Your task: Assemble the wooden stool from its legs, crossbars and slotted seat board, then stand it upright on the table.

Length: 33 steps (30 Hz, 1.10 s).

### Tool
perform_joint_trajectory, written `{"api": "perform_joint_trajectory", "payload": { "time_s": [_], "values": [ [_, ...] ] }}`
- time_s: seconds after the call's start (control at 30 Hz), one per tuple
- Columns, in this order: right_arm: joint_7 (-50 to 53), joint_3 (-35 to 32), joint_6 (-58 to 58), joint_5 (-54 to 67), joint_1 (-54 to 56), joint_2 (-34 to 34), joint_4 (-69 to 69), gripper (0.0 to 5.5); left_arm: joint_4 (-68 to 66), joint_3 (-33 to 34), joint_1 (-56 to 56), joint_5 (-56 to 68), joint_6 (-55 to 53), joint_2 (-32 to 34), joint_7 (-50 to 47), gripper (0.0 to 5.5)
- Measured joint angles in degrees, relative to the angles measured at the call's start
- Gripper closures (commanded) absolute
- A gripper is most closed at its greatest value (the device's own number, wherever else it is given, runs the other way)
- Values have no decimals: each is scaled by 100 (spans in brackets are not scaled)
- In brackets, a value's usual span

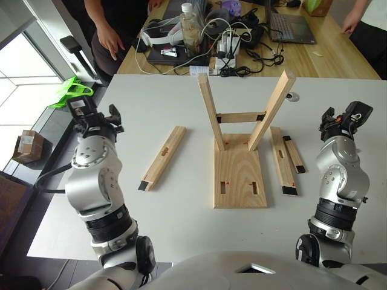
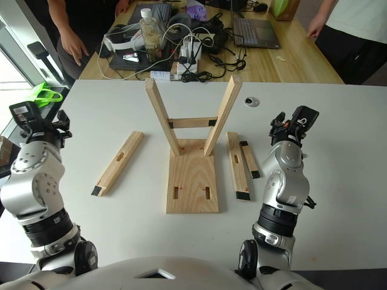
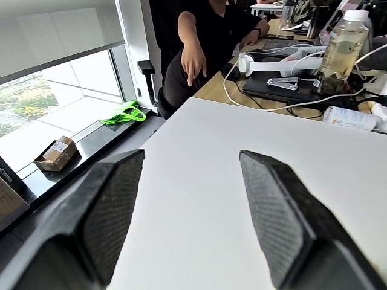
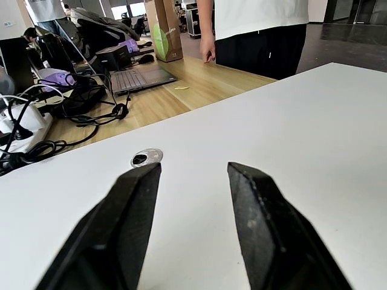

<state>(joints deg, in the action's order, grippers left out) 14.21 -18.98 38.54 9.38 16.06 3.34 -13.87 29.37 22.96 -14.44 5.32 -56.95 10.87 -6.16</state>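
The seat board (image 1: 240,178) lies flat on the white surface (image 1: 181,217) in the middle, closest to the robot, with two open slots (image 1: 223,187) showing at its near end. From its far end two legs (image 1: 210,112) stand up and splay apart, joined partway up by a crossbar (image 1: 240,117).

A loose leg (image 1: 162,157) lies at a slant to the left, between the board and the left arm. Just right of the board lie a second loose leg (image 1: 283,160) and a shorter black-tipped crossbar (image 1: 294,154), side by side, between the board and the right arm.

The left claw (image 3: 192,157) hangs above the surface's left edge, fingers spread and empty. The right claw (image 4: 195,166) hangs over the right side, also spread and empty, facing a round grommet (image 4: 146,157).

Beyond is a wooden desk (image 1: 338,54) crowded with cables (image 1: 242,36), a bottle (image 1: 189,24) and a laptop (image 1: 291,27).
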Motion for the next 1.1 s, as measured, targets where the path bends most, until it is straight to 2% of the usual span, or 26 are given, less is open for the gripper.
{"api": "perform_joint_trajectory", "payload": {
  "time_s": [0.03,0.07,0.13,0.17,0.2,0.27,0.33,0.4,0.53,0.67,0.73,0.87,0.93,1.03,1.1],
  "values": [
    [-7,18,127,30,27,-1,-23,343,62,-8,-43,37,-47,-112,-51,261],
    [-41,84,339,117,108,-60,-122,343,101,-174,-238,106,-140,-518,-160,261],
    [-146,200,681,474,330,-321,-306,343,11,-624,-611,312,-357,-1309,-304,261],
    [-308,353,956,867,500,-634,-451,343,-203,-1100,-929,459,-569,-1893,-331,261],
    [-364,454,1128,1066,591,-890,-557,343,-365,-1570,-1125,482,-749,-2070,-401,261],
    [-381,428,1435,1186,581,-887,-797,343,-521,-1803,-1201,412,-1162,-2130,-466,261],
    [-883,832,1790,1764,595,-1105,-899,343,-565,-2518,-1265,857,-1415,-2232,-140,261],
    [-1033,994,1901,1933,592,-1161,-903,343,-521,-2434,-1236,865,-1491,-2207,-156,261],
    [-999,947,1815,1578,356,-666,-751,343,-91,-2003,-1025,706,-1548,-1995,-264,261],
    [-1086,996,1731,1426,180,-440,-717,343,397,-1877,-964,652,-1647,-1701,-200,261],
    [-1314,1112,1734,1423,91,-221,-720,343,496,-1920,-924,572,-1623,-1232,-41,261],
    [-1615,1259,1879,1408,-176,161,-692,343,61,-2551,-180,545,-1638,-183,581,261],
    [-1648,1147,1874,1381,-222,273,-655,343,78,-2611,291,652,-1703,-39,820,261],
    [-1732,810,1832,1365,-290,595,-592,343,154,-2342,944,837,-1869,38,1103,261],
    [-1771,734,1622,1337,-281,640,-540,343,151,-2311,1037,889,-1848,34,1171,261]
  ]
}}
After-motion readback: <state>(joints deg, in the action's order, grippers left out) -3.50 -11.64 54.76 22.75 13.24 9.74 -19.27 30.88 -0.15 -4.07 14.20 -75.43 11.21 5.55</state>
